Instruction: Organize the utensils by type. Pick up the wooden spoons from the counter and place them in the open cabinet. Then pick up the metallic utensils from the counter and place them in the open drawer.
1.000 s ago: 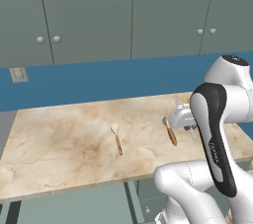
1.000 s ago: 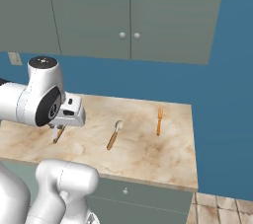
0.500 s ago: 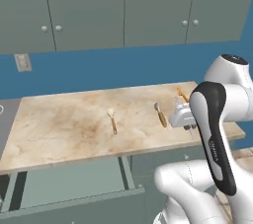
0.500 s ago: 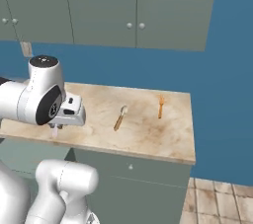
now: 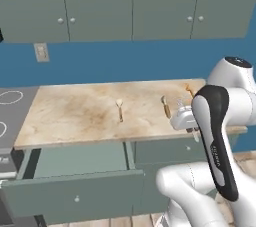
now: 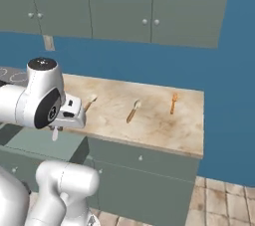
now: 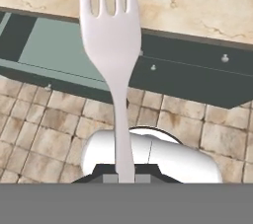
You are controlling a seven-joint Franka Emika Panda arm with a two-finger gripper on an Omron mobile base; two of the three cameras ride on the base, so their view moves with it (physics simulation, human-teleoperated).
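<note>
My gripper [image 5: 192, 130] [image 6: 56, 128] is shut on the handle of a silver-grey metal fork [image 7: 115, 45], one of the metallic utensils, with the tines pointing away from the hand. It hangs just off the front edge of the beige counter [image 5: 75, 116]. The open drawer [image 5: 80, 163] [image 7: 54, 45] lies below the counter, left of the gripper. Two wooden spoons [image 5: 119, 109] [image 5: 165, 106] lie apart on the counter, also seen as the spoons [image 6: 90, 102] [image 6: 133, 111]. The open cabinet is out of view.
An orange wooden utensil [image 5: 190, 90] [image 6: 173, 103] lies near the counter's right end. Upper cabinets [image 5: 130, 6] show closed doors. A stove top [image 5: 10, 113] borders the counter on the left. Tiled floor [image 6: 224, 205] runs below.
The base has driven back from the counter, so both base views shifted and the open drawer and stove came into sight. The gripper stays shut on the fork.
</note>
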